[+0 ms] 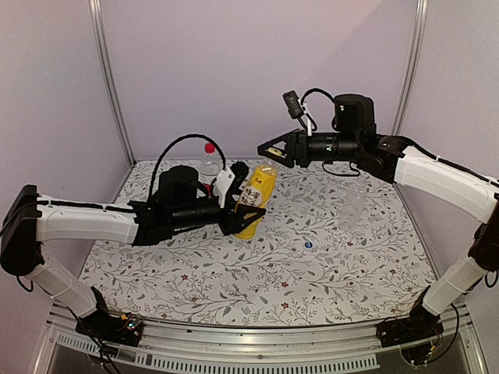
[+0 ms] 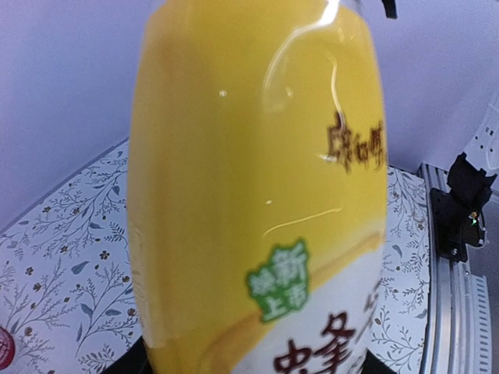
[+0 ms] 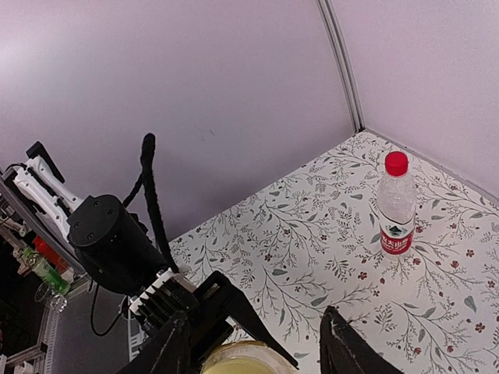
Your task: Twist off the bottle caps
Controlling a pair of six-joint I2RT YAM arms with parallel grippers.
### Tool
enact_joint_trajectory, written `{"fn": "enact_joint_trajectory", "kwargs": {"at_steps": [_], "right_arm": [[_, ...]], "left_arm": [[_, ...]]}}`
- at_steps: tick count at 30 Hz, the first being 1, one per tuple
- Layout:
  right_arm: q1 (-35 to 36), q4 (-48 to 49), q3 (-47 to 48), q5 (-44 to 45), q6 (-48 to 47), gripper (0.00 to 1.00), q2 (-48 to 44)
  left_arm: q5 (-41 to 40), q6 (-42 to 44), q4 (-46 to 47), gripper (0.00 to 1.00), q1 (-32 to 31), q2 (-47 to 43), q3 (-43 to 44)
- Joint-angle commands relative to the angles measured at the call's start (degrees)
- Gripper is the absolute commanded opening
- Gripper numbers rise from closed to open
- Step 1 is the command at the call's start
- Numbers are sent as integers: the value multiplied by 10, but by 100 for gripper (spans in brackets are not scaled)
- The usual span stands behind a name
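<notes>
Top external shows the left claw [image 1: 243, 212] gripping the tilted yellow bottle [image 1: 256, 195] over the bench [image 1: 195, 273]; right claw [image 1: 273, 149] hangs open around its cap [image 3: 249, 360], apparently mid-unscrewing. Next: close, twist.

Lit evenly and softly from above; only faint shadows on counter [image 1: 312, 273]. In left wrist view, out of focus on yellow bottle [image 2: 257, 195], with curved glare streaks across it. Sharp in top view. Dim at lower left of right wrist view.

On the yellow bottle [image 2: 234, 171], a green badge [image 2: 278, 280] reads 新上市 beside a large 蜂.
</notes>
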Motion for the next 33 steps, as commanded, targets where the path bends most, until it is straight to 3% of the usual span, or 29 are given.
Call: {"fn": "enact_joint_trajectory", "kwargs": {"at_steps": [1, 7, 16, 23, 27, 31, 33], "right_arm": [[5, 15, -1, 3, 4, 52, -14], [5, 17, -6, 0, 2, 40, -20], [5, 27, -20, -12, 7, 40, -21], [6, 29, -23, -15, 7, 32, -22], [6, 31, -23, -14, 7, 21, -23], [6, 32, -26, -17, 4, 2, -24], [6, 34, -25, -36, -10, 0, -24]], "left_arm": [[-5, -4, 17, 48, 0, -13, -10], [-6, -5, 15, 48, 0, -14, -12], [-7, -6, 16, 48, 1, -15, -10], [-8, -8, 16, 48, 1, -15, -11], [-8, -8, 16, 48, 1, -14, -12], [-5, -11, 17, 48, 1, -15, -12], [10, -16, 19, 47, 1, -16, -12]]}}
